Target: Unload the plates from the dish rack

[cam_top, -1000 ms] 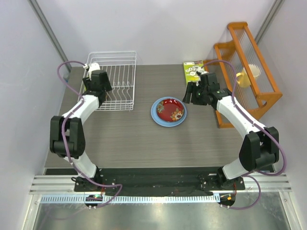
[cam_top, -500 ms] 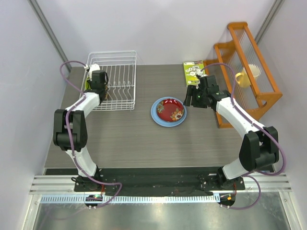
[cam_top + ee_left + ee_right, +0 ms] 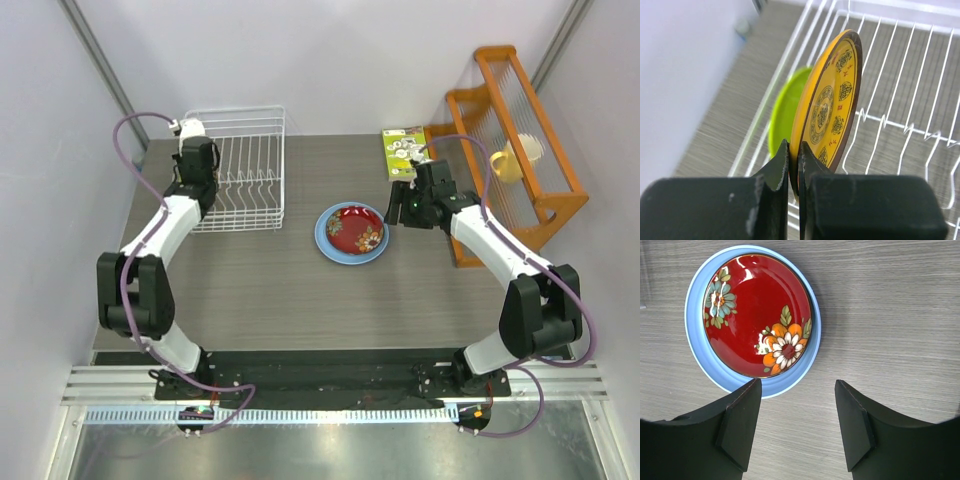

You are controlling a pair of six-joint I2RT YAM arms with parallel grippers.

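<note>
Since the earlier top views, the left gripper (image 3: 196,158) has been drawn toward the upper left of the frame, over the left side of the dish rack (image 3: 255,175), and the left arm's elbow has been swung lower and further left. The right gripper (image 3: 797,386) has been shifted only slightly and is seen just right of the stacked plates at the centre of the table (image 3: 300,300).

In the left wrist view, the rim of the yellow plate (image 3: 827,107) is pinched between the two black fingers (image 3: 775,170) at the lower middle of the frame. The plate is held on edge, leaning a little to the right, above the white wires. Whether its lower edge touches the rack cannot be told. The lime green plate (image 3: 782,112) is seen just behind it, at the rack's left wall.

In the right wrist view, the jaws are spread wide with nothing between them. The dark red plate (image 3: 757,315) is laid flat on the light blue plate (image 3: 697,347) in the upper left of that frame.

An orange shelf rack (image 3: 520,130) holding a pale cup (image 3: 525,150) is seen at the upper right of the top view.
</note>
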